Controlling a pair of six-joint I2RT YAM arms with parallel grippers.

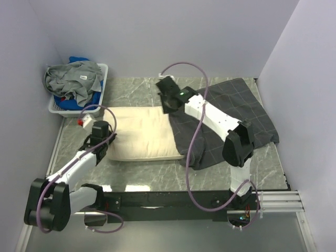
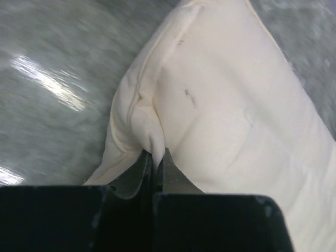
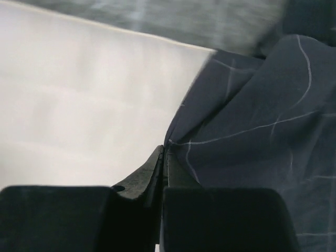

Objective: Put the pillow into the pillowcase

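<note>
Cream pillow (image 1: 142, 131) lies centre-left on the counter (image 1: 131, 89), its right end at the edge of the charcoal pillowcase (image 1: 236, 113). Left hand (image 2: 155, 160) pinches the pillow's left edge and right hand (image 3: 164, 157) pinches the pillowcase's hem, probably to hold the mouth up while pushing.

Grey marbled surface (image 1: 157, 170). Cream pillow (image 1: 139, 131) lies flat at centre-left. Dark grid-patterned pillowcase (image 1: 231, 115) is spread at right, overlapping the pillow's right end. White basket (image 1: 103, 79) stands at far-left corner.

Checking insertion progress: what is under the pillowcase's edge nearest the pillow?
One end of the pillow runs under the pillowcase; most of it lies uncovered. The cloth hides how far it reaches.
</note>
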